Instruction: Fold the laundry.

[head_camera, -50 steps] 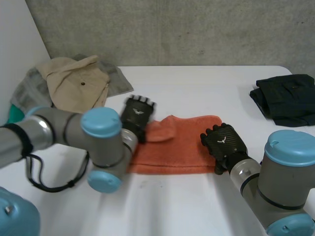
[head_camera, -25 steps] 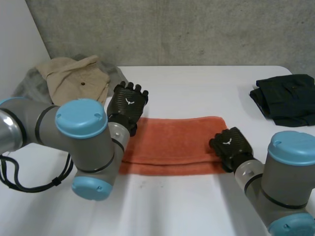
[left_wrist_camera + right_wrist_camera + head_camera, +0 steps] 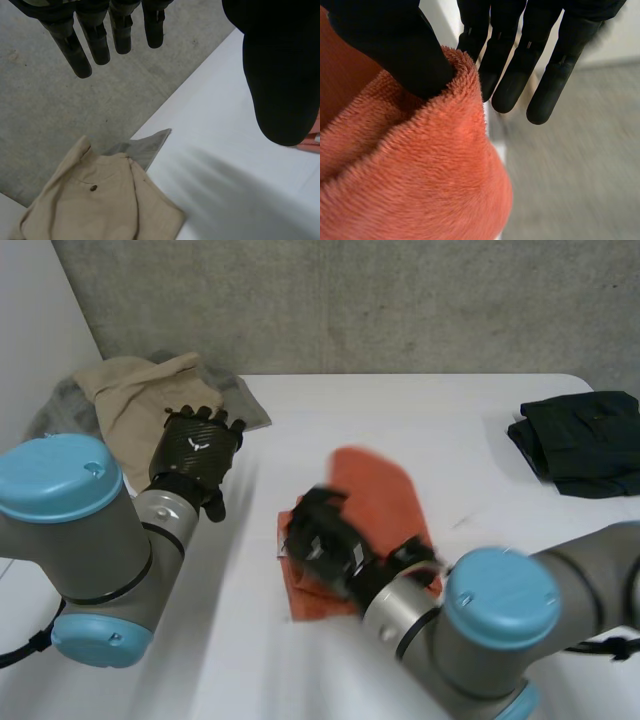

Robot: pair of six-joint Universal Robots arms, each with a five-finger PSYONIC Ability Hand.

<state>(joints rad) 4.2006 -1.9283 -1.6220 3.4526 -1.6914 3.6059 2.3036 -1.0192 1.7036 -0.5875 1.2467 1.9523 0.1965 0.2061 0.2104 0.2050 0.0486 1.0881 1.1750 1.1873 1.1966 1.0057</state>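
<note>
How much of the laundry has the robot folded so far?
Done: the black garment looks folded, at the table's right side. In hand: the right hand pinches the orange towel, with one end lifted over the rest; the left hand hovers open near the heap. Left: the beige garment and the grey garment under it lie unfolded in a heap.

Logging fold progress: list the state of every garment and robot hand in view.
orange towel: bunched, partly doubled over, one edge pinched.
right robot hand: shut on the orange towel, thumb against fingers.
left robot hand: open, holding nothing.
beige garment: unfolded, heaped on the grey cloth.
black garment: folded, lying apart.
</note>
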